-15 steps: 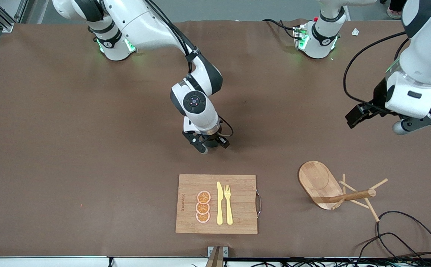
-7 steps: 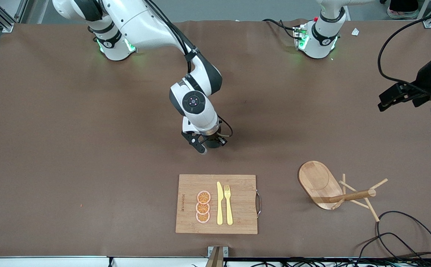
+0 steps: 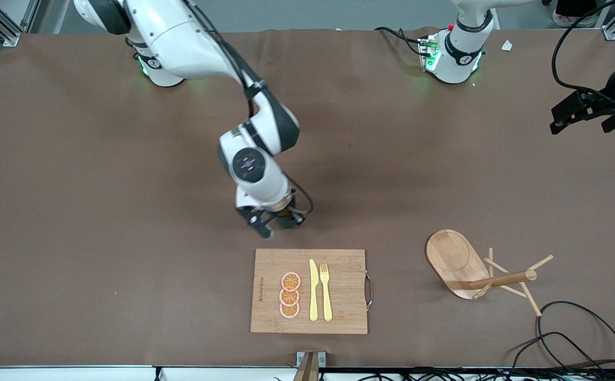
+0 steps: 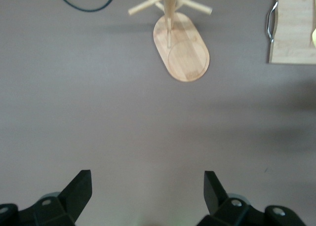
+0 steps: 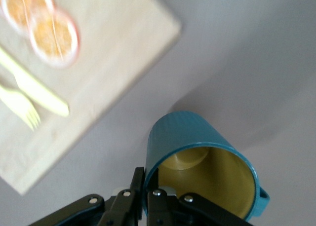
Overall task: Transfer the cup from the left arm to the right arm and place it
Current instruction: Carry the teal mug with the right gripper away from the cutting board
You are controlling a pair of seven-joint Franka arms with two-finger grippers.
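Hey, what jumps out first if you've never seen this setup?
The right gripper pinches the rim of a teal cup, over the table just short of the cutting board. The left gripper hangs open over the table's left-arm end, with an upright wooden mug rack beside the board.

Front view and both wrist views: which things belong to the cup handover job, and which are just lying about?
Job:
- ribbed teal mug with yellow inside, rim clamped by right hand above the brown table
- left hand, open, waiting at its end

Lying about:
- bamboo cutting board
- orange slices
- yellow knife, fork
- wooden mug tree
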